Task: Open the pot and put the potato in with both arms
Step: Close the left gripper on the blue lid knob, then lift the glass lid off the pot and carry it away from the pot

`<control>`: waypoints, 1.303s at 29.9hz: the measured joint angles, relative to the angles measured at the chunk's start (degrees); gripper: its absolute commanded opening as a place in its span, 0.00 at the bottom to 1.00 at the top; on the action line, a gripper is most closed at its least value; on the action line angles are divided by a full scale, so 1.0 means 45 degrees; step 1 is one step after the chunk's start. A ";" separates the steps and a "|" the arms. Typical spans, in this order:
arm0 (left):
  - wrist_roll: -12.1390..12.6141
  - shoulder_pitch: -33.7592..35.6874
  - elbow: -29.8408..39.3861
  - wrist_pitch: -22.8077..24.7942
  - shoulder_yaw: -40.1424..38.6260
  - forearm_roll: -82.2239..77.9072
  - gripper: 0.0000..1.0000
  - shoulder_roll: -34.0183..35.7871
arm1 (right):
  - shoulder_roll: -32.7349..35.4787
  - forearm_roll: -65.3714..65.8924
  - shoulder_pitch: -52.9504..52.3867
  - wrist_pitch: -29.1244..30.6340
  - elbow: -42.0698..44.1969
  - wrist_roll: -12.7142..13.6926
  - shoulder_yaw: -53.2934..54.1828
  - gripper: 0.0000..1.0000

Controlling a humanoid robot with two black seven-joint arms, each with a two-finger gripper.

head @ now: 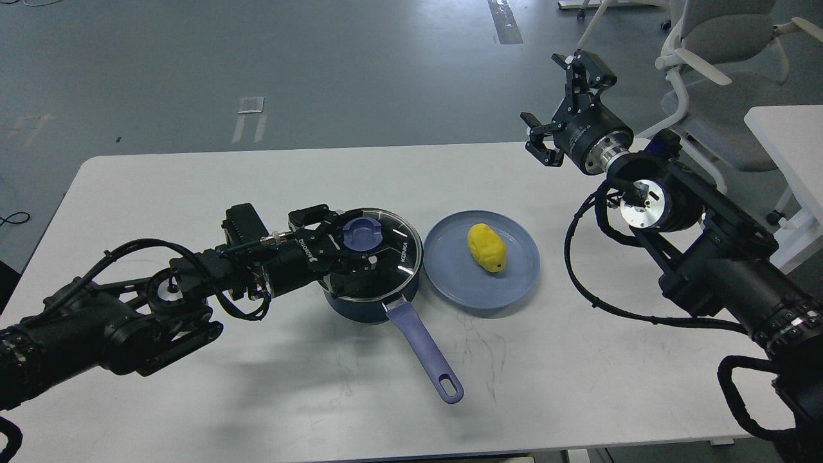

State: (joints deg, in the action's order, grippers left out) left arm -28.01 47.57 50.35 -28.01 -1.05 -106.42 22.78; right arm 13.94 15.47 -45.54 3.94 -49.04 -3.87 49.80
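Pot (363,297), dark navy, standing near the middle of the white table (193,399), glass lid (386,254) on, long blue handle (424,347) running toward the near edge. Largest of all, that table, with the left arm (96,321) stretched low across it from the left and the right arm (707,257) raised over its far right corner. Light-blue plate (508,283) lying just right of the pot, apart from it. Left gripper (355,241) reaching over the lid, fingers either side of the blue knob (362,234); pinching it or only flanking it, impossible to tell. Right gripper (556,96) up in the air, fingers spread wide, nothing between them. Smallest, the yellow potato (487,247), resting on the plate, toward its far side.
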 measured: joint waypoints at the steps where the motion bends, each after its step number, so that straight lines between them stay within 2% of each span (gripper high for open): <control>1: 0.0000 0.0000 -0.0009 0.0000 0.0001 0.0000 0.33 0.0016 | -0.0009 0.0000 -0.0009 0.0000 0.0000 0.0000 -0.0003 1.00; 12: 0.0000 0.0041 0.0234 0.0001 -0.0015 0.0020 0.32 0.0406 | -0.0090 0.0016 -0.0083 0.0003 0.0019 0.0000 -0.0026 1.00; 16: 0.0006 0.0225 0.1010 0.0001 -0.0078 0.0436 0.32 0.0878 | -0.0076 0.0015 -0.0092 0.0004 0.0018 0.0000 -0.0017 1.00; 21: 0.0001 0.0706 0.1871 0.0001 -0.0132 0.0666 0.32 0.1578 | -0.0068 0.0002 -0.0207 0.0016 0.0005 0.0000 -0.0012 1.00; 28: 0.0001 0.1072 0.1999 0.0001 -0.0175 0.0699 0.32 0.2811 | -0.0025 0.0010 -0.0456 0.0025 -0.0005 0.0017 -0.0041 1.00; 33: 0.0001 0.0989 0.1998 0.0002 -0.0194 0.0906 0.32 0.3894 | -0.0013 0.0017 -0.0481 0.0025 0.0008 0.0026 -0.0084 1.00; 39: 0.0008 0.0331 0.1953 0.0002 -0.0100 0.3019 0.32 0.4925 | -0.0069 0.0037 -0.0452 0.0025 0.0055 0.0026 -0.0124 1.00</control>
State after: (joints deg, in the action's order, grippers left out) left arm -27.98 49.06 59.13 -28.00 -1.50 -92.83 44.94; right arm 13.63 15.64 -47.58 4.05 -48.79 -3.75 49.24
